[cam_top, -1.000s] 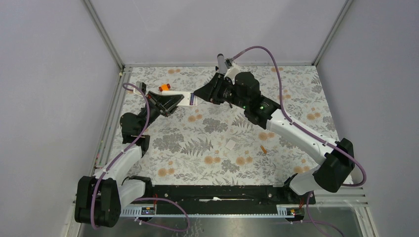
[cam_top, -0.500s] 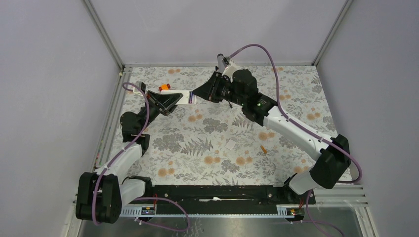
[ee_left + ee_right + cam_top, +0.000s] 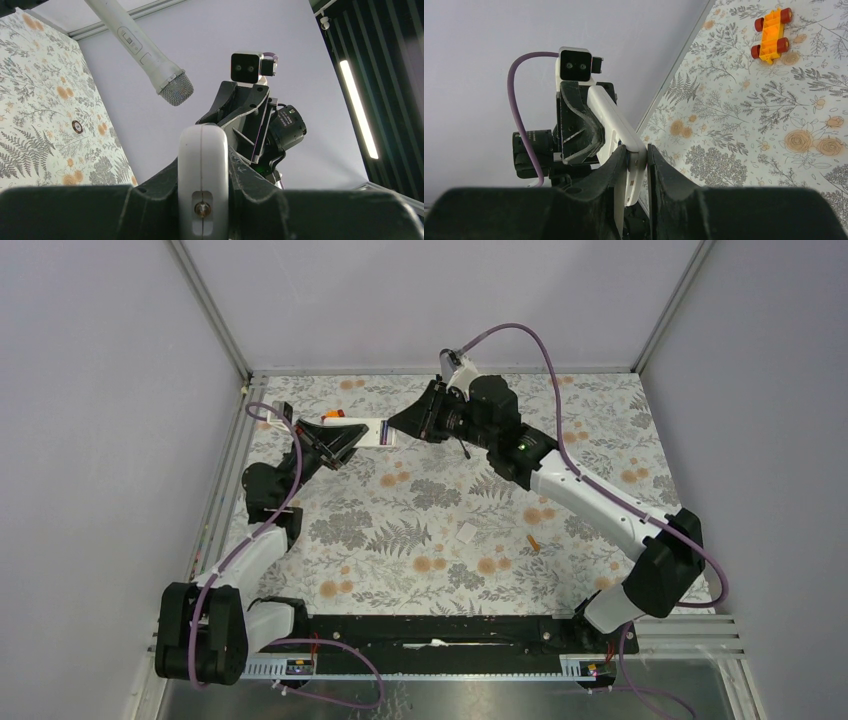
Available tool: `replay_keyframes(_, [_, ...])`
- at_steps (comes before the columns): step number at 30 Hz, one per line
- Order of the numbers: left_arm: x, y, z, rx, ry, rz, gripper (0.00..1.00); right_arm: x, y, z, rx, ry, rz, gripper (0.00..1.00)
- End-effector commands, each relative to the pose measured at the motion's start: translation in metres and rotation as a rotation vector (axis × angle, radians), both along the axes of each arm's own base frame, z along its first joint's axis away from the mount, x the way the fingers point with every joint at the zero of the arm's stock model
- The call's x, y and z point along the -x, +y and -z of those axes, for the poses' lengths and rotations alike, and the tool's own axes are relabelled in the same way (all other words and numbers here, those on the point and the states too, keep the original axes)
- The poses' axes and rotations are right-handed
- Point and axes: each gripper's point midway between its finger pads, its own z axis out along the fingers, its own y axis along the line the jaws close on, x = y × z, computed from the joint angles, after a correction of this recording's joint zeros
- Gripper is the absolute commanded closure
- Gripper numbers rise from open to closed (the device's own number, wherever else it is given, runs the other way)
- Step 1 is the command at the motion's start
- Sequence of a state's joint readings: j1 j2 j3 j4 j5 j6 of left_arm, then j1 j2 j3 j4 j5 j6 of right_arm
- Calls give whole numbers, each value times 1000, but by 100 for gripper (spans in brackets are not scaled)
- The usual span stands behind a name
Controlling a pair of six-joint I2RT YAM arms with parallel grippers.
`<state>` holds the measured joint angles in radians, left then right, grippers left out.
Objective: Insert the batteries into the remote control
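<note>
White remote control in black right tool; grey leaf print with orange flowers on surface; orange, red-wheeled toy piece beyond.

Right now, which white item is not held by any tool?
The small square cover on the table; left tool and right tool grip the remote control.

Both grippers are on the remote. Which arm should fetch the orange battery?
Right, probably. The orange battery lies beside the right arm's forearm, far from the left gripper, which clamps the remote control. The right gripper must let go first.
</note>
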<state>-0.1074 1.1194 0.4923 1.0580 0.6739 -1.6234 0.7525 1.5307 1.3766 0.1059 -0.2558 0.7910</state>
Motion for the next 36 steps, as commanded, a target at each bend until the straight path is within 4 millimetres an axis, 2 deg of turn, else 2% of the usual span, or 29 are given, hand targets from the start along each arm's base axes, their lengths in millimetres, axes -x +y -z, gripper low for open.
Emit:
replay_keyframes(1, [31, -11, -46, -26, -241, 93, 100, 15, 18, 14, 49, 8, -92, 85])
replay_keyframes(10, [32, -13, -47, -40, -248, 110, 100, 13, 20, 32, 134, 46, -83, 88])
replay_keyframes(12, [32, -12, -47, -35, -252, 103, 100, 13, 20, 29, 121, 55, -73, 88])
replay_keyframes(15, [29, -10, -45, -28, -247, 77, 100, 13, 19, 13, 64, 76, -51, 85])
replay_keyframes(20, [22, -3, -43, -13, -239, 23, 100, 12, 14, -14, -32, 77, -23, 72])
replay_keyframes(26, [17, 2, -39, -4, -218, -4, 100, 8, 4, -23, -65, 93, 15, 67])
replay_keyframes(30, [17, 5, -37, 3, -219, -23, 100, 5, -6, -34, -144, 124, 54, 57])
replay_keyframes(33, [19, 5, -37, -4, -254, -26, 100, 10, -2, -40, -206, 165, 21, 45])
replay_keyframes(36, [23, 4, -37, -22, -316, -27, 100, 17, 10, -38, -254, 233, -49, 42])
